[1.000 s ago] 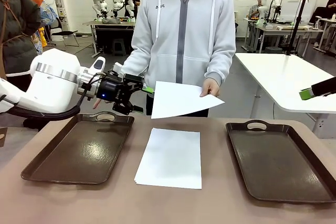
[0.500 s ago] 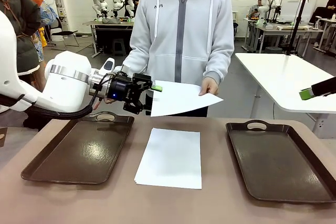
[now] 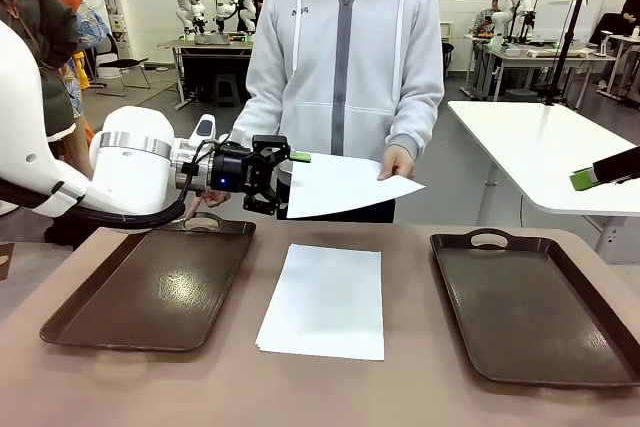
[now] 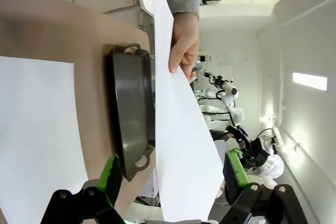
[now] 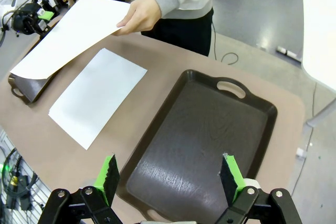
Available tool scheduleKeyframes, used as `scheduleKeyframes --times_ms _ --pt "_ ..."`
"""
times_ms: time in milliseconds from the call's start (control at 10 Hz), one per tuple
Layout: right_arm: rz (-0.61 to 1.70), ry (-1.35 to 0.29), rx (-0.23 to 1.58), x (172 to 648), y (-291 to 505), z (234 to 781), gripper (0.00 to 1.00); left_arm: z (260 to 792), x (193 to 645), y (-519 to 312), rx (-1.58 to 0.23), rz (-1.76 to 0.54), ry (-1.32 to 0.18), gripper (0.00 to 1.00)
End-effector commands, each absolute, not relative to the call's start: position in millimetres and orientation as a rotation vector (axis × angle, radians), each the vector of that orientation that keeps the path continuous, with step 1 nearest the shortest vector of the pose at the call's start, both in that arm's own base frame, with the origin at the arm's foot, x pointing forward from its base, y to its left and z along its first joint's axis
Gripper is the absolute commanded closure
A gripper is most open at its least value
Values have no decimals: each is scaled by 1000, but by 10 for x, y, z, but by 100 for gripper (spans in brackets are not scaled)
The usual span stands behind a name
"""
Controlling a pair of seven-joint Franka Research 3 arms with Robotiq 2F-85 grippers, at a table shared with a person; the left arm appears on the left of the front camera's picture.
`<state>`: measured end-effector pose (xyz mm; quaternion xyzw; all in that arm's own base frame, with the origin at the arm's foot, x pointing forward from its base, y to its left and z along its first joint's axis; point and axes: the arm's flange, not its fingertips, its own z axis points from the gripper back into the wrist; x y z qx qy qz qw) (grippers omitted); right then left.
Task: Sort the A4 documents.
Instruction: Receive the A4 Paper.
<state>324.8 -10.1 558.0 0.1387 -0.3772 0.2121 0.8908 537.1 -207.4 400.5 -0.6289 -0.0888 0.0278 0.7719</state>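
Brown tabletop (image 3: 420, 387) under a blank sheet (image 3: 325, 299), left claw (image 3: 290, 184) agape astride the hand-held sheet (image 3: 350, 185) (right claw (image 5: 169, 170) agape, empty)

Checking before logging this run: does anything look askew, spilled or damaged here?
Nothing stands out. The paper stack lies flat, slightly skewed, between the left tray and right tray. The held sheet in the person's hand is uncreased, its edge inside the open left end effector.

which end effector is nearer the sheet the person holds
Left. The left end effector, open, straddles the held sheet; the right end effector is far off by the right tray.
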Motion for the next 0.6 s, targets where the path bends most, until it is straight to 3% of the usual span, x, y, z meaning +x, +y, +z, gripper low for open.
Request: scheduleKeyframes --times_ms 0,300,500 --pt "443 -784 301 3252 -104 5573 0 3938 5368 -2116 -1428 49 -179 0" --pt "443 -784 301 3252 -104 5573 0 3862 5360 -2141 -1460 47 -121 0" --pt "443 -784 301 3252 -104 5573 0 3849 5350 -2133 -1439 43 -153 20"
